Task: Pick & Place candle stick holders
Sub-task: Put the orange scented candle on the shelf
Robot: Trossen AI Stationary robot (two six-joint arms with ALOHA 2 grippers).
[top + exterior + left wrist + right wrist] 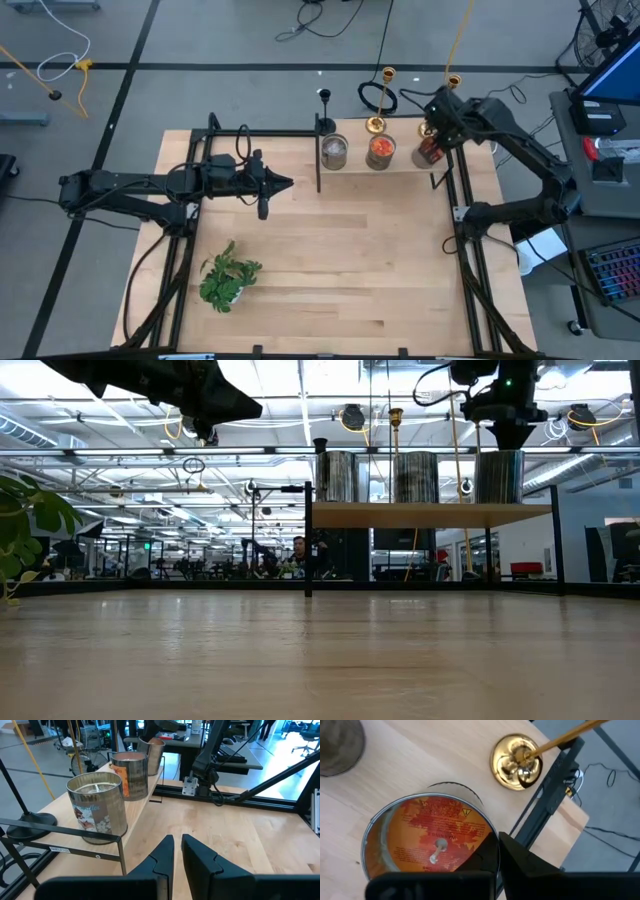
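Three candle stick holders stand on their round bases on the raised wooden shelf [355, 165] at the table's far edge: a black one [325, 112], a gold one [377, 122] and a second gold one whose base [516, 761] shows in the right wrist view. My right gripper [432, 140] points down over the rightmost candle tin [430, 840], next to that gold base, with its fingers together. My left gripper [288, 183] hovers over the table's left middle, shut and empty, pointing toward the table's right side. My right gripper's fingertips [505, 442] stand at the far right rim of the rightmost candle tin [490, 832], coming from above. Whether they touch the rim I cannot tell. They are apart from the gold holder.
Three candle tins [333, 152] [381, 152] [428, 152] stand in a row on the shelf in front of the holders. A green leafy plant [228, 278] sits at the near left. A black frame post [318, 160] stands at the shelf's left end.
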